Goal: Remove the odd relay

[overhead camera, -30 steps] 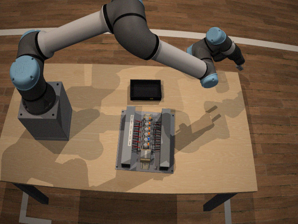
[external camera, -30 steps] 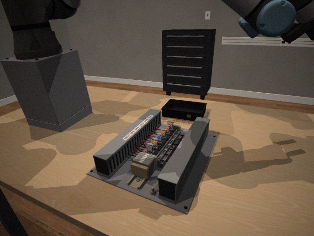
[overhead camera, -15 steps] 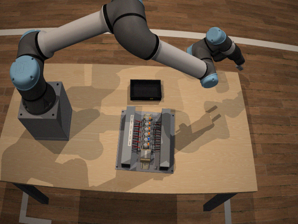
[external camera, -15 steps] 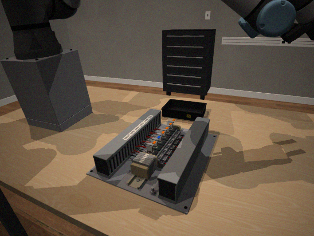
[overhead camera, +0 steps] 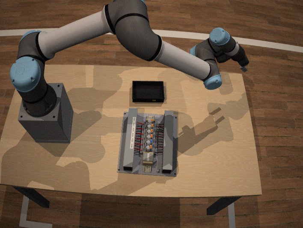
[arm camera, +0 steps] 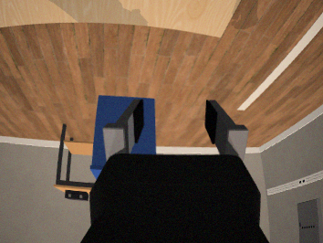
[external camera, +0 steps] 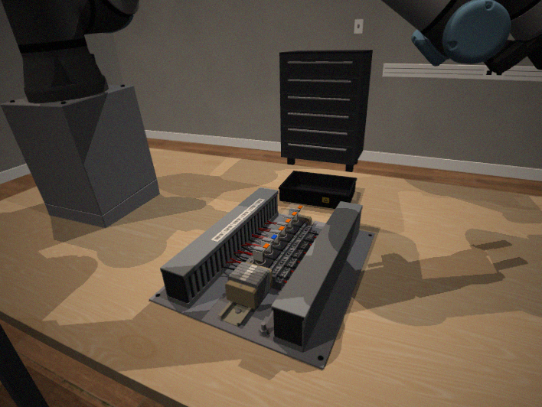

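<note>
Lying flat on the wooden table (overhead camera: 220,171), relay panel (external camera: 350,262) nearest the exterior camera, six relays in a row between two grey ducts. Blue-buttoned relay (overhead camera: 151,141) seated in that row, second from the near end, among five orange-buttoned ones. Just beyond the panel, black parts tray (overhead camera: 147,83), nothing inside. Farthest, raised past the table's far right corner, gripper (arm camera: 176,124), fingers spread wide apart, nothing between them, pointed away from the table.
</note>
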